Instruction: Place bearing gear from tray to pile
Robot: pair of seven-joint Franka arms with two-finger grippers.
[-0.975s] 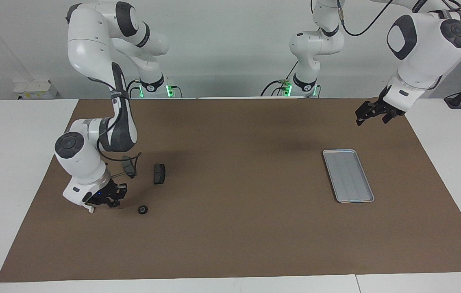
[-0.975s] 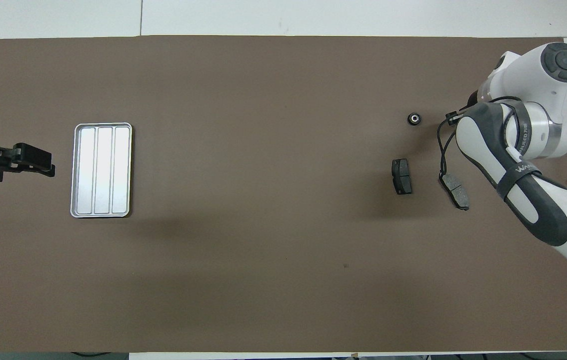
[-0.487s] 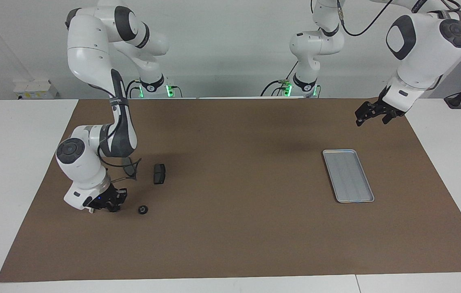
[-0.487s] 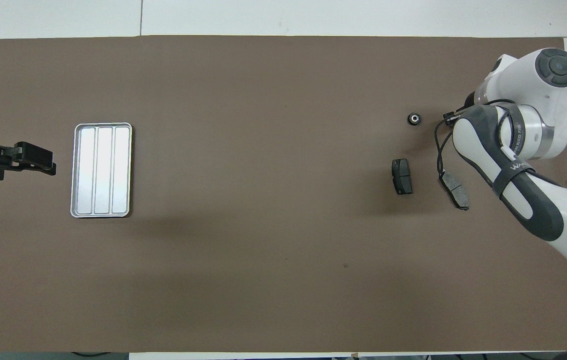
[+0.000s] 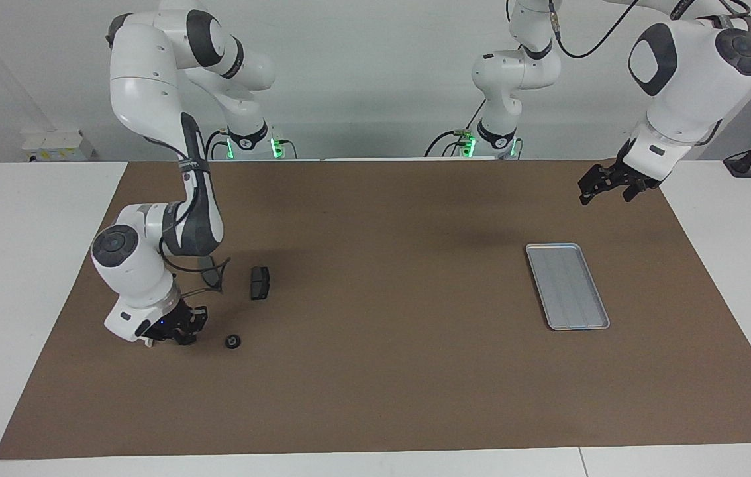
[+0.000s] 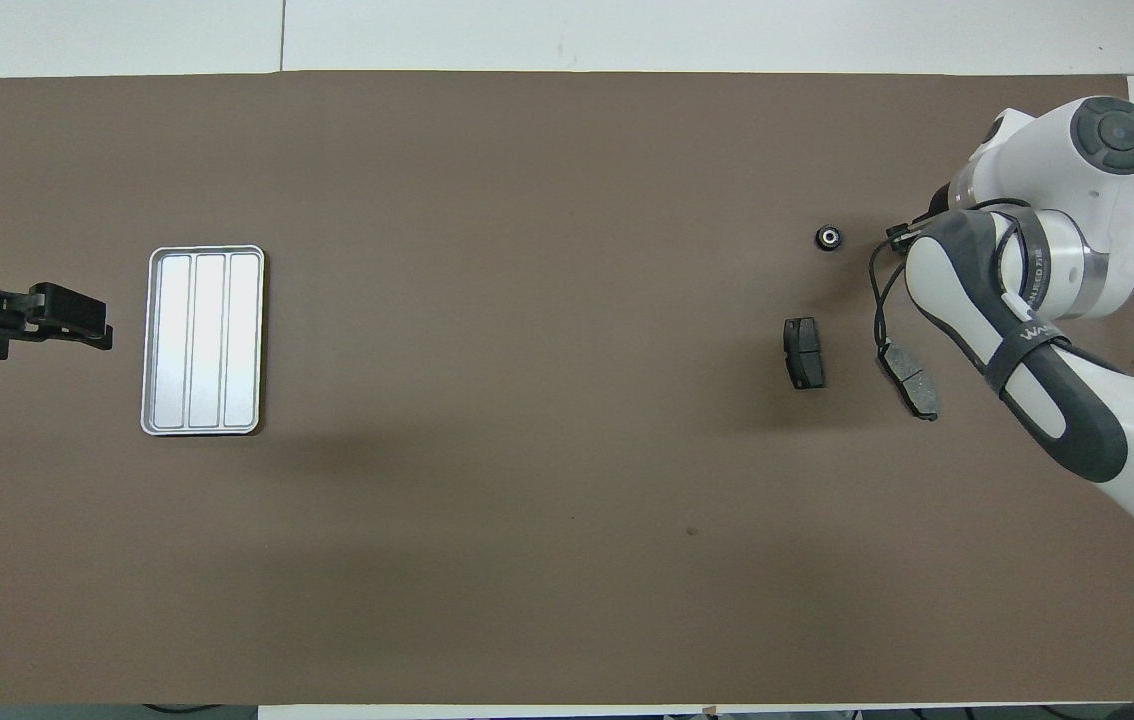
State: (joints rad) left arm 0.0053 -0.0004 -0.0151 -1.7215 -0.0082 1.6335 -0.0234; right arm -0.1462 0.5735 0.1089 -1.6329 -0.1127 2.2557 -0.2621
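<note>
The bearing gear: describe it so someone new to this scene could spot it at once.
Look at the right arm's end of the brown mat, where two dark brake pads lie. The bearing gear sits farther from the robots than both, beside the right claw. It is small, round and black with a pale centre; the pads are flat and oblong.

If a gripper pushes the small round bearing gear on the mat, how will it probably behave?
The bearing gear looks round with a central hole, so on edge it may roll. It seems to lie flat now, so it would likely slide. It looks metallic, probably stiff.
</note>
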